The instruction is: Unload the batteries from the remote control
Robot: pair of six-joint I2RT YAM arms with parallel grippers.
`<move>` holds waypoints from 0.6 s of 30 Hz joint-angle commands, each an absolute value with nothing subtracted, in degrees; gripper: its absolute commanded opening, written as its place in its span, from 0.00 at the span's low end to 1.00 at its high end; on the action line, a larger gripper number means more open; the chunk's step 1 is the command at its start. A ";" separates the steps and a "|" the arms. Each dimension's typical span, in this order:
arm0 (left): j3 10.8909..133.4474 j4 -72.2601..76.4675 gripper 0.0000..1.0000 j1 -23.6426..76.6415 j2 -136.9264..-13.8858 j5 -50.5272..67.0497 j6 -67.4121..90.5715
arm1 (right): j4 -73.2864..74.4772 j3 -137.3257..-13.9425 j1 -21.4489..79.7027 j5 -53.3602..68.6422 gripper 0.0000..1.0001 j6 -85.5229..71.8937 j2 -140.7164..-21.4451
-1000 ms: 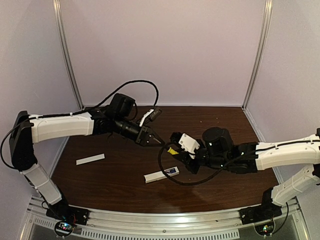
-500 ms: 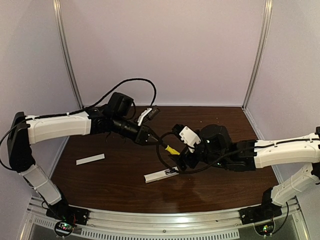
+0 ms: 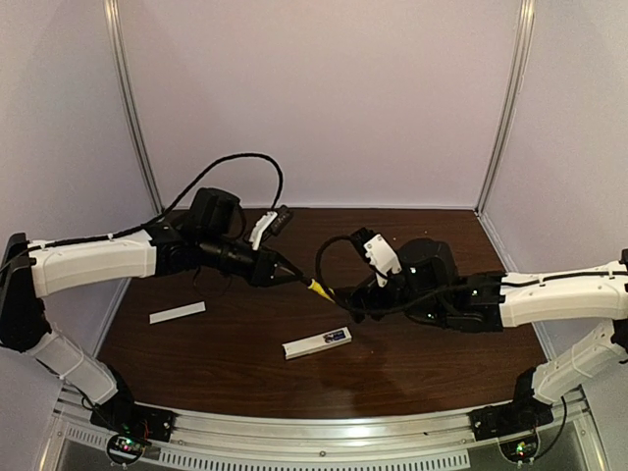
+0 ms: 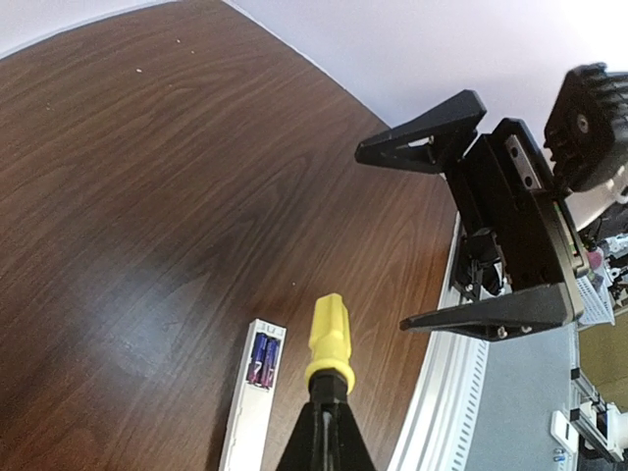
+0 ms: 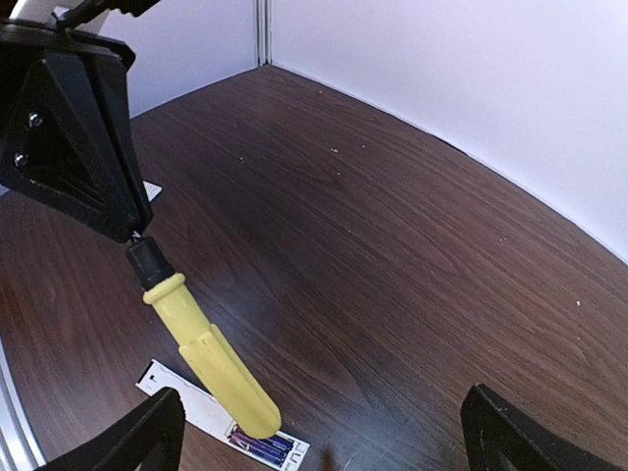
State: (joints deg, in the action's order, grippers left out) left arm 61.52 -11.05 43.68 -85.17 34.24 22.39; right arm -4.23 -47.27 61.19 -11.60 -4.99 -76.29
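The remote control (image 3: 312, 344) lies flat on the dark wooden table (image 3: 432, 383), with blue batteries (image 3: 337, 337) showing near its right end; well to the remote's left lies a thin white strip (image 3: 178, 313); beyond the remote, the left gripper (image 3: 290, 279) pinches a screwdriver (image 3: 319, 288) by its shaft, yellow handle outward; the right gripper (image 3: 349, 302) hangs just beyond the remote's right end.

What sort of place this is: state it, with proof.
Probably a robot lab cell: pale walls and metal posts box in a wooden table, with left arm and right arm bolted to a rail.
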 commanded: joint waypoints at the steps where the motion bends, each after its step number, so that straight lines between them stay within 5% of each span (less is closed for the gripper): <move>1: 58.32 -3.32 0.00 42.26 -80.92 32.34 23.75 | -5.34 -46.94 58.49 -6.61 1.00 -11.96 -74.25; 18: 50.28 13.71 0.00 41.55 -75.57 37.27 30.32 | -20.35 -41.41 48.19 19.23 1.00 -32.51 -71.22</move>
State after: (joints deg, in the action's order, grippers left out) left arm 51.46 5.15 41.93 -77.34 34.92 27.73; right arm -13.80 -43.97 49.58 11.09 -26.39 -72.27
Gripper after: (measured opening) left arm 0.029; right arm 0.996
